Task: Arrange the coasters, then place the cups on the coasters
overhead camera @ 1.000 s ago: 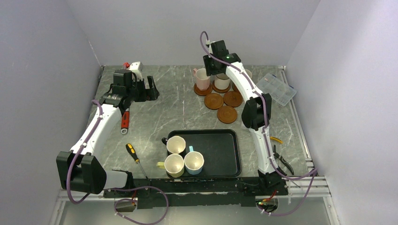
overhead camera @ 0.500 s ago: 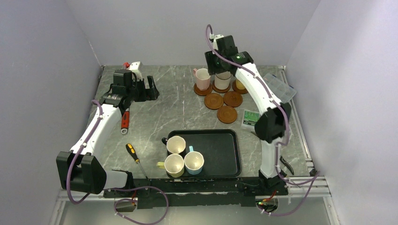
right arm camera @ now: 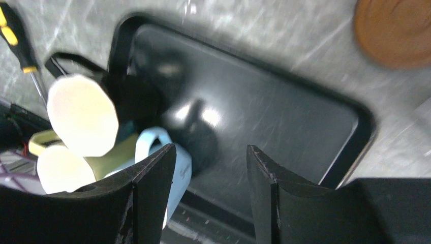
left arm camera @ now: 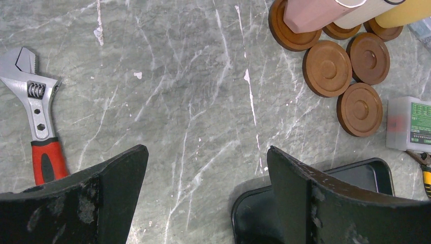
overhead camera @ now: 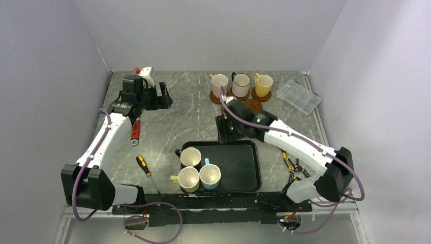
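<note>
At the back, a pink cup (overhead camera: 219, 81), a white cup (overhead camera: 241, 81) and a yellow cup (overhead camera: 263, 83) each stand on a reddish-brown coaster (overhead camera: 219, 97). Three bare coasters (left arm camera: 327, 68) lie in front of them; in the top view my right arm hides most of them. The black tray (overhead camera: 243, 165) holds a black cup (overhead camera: 190, 157), a yellow-green cup (overhead camera: 188, 179) and a light blue cup (overhead camera: 210, 176). My right gripper (right arm camera: 211, 152) hovers open and holds nothing over the tray's far edge (overhead camera: 223, 134), the light blue cup (right arm camera: 173, 157) just beside its left finger. My left gripper (left arm camera: 207, 151) hangs wide open over bare table at the left (overhead camera: 165, 96).
A red-handled wrench (left arm camera: 38, 122) lies at the left. A screwdriver (overhead camera: 145, 168) sits left of the tray. A clear compartment box (overhead camera: 302, 96) stands at the back right. Pliers (overhead camera: 295, 165) and a small green-and-white box (left arm camera: 410, 124) lie right of the tray.
My right arm has left the white cup on its coaster and swung from the back row toward the tray, its jaws a little wider. The left arm has not moved.
</note>
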Controlling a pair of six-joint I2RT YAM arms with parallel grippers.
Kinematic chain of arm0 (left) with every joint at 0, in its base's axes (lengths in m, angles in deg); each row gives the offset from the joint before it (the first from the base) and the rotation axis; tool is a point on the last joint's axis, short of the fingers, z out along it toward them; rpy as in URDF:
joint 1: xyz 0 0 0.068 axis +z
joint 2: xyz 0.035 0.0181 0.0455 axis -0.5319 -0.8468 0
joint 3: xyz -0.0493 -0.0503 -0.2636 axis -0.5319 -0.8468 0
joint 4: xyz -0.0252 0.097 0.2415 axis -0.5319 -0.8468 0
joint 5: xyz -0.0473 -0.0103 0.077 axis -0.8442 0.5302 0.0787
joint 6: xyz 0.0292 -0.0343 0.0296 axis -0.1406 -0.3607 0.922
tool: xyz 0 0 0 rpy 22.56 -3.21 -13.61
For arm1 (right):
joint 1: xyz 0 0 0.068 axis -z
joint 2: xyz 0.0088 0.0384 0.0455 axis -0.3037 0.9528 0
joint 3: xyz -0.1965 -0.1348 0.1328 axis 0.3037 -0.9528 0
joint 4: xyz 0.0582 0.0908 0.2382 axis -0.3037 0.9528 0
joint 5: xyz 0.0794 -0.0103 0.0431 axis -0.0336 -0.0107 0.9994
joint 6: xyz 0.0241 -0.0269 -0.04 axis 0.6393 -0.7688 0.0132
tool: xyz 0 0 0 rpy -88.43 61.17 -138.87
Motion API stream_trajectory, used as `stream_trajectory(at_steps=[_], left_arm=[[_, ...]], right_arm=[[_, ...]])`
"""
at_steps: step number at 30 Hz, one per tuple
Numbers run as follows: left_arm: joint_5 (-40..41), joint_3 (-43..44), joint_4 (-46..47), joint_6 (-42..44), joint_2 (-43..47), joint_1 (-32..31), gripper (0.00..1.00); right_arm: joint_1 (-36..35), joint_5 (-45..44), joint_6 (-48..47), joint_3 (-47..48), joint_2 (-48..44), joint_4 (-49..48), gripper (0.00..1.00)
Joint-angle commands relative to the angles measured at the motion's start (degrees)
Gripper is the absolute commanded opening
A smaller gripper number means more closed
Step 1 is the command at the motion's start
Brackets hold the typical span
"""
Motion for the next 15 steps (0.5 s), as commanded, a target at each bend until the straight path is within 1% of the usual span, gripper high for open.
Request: stream_trajectory(at_steps=[1, 4, 8, 11, 15], left_arm=[[-0.8, 0.5, 2.0, -0.1, 1.6, 0.1, 0.94], [-1.3, 0.4, 2.1, -0.4, 1.6, 0.0, 0.93], [-2.2, 0.5, 2.2, -0.8, 1.4, 0.0, 0.93], [-2.7, 0.3, 2.5, -0.9, 1.5, 0.1, 0.93], [-3.0, 0.3, 2.5, -1.2, 1.6, 0.1, 0.93]], right_arm=[[-6.0, -3.4, 17.7, -7.3, -6.7, -4.3, 0.57], [-11.0, -5.8, 22.7, -9.4, -7.7, -3.7, 0.57], [-17.6, -9.5, 28.1, -10.0, -7.1, -2.0, 0.57], [-20.8, -11.8, 31.3, -9.9, -5.8, 0.2, 0.54], [-23.7, -15.1, 34.6, -8.5, -3.3, 5.3, 0.52]])
